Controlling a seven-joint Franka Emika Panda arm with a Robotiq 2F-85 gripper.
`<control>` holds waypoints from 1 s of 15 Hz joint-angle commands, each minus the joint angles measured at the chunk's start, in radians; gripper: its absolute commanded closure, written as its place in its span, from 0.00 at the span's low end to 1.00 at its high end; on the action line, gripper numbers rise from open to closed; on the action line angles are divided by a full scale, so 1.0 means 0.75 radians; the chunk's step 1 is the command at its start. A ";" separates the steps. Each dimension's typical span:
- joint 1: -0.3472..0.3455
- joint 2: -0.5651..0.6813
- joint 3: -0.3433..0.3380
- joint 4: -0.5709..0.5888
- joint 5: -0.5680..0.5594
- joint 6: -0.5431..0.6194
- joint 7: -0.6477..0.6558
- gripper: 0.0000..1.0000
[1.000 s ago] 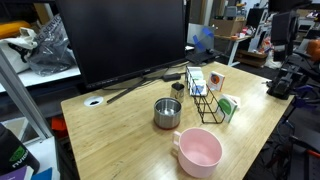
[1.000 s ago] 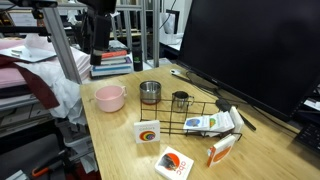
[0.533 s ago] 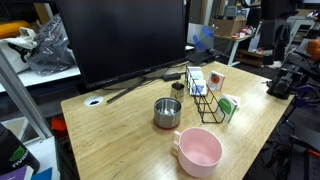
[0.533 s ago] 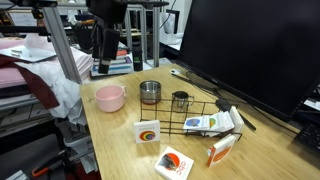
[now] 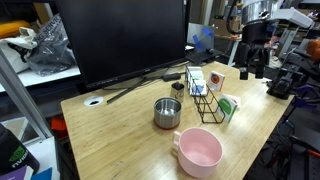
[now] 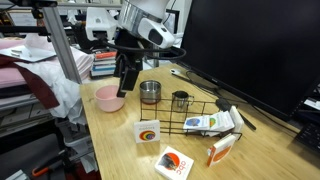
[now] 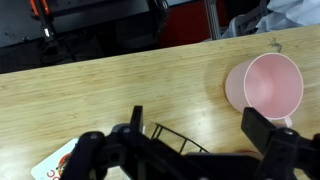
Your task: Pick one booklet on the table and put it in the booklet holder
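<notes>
Booklet [image 5: 228, 108]: green-and-white, standing on the bench [image 5: 120, 140] just beside the near right end of the booklet holder [image 5: 206, 101]. Cover print is too small to read.

Other booklets in an exterior view: one white with a round orange mark [image 6: 175, 163], and one lying in the holder; no text on either is legible.

Claw [image 6: 125, 88]: fingers apart, nothing between them, hanging in the air high above the bench. The booklet sits well apart from it, lower and toward the holder.
</notes>
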 commanded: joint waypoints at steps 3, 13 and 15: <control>-0.016 -0.004 0.015 0.006 0.004 -0.002 -0.002 0.00; -0.035 0.188 0.011 0.016 -0.131 0.314 0.154 0.00; -0.040 0.267 0.004 0.029 -0.184 0.377 0.158 0.00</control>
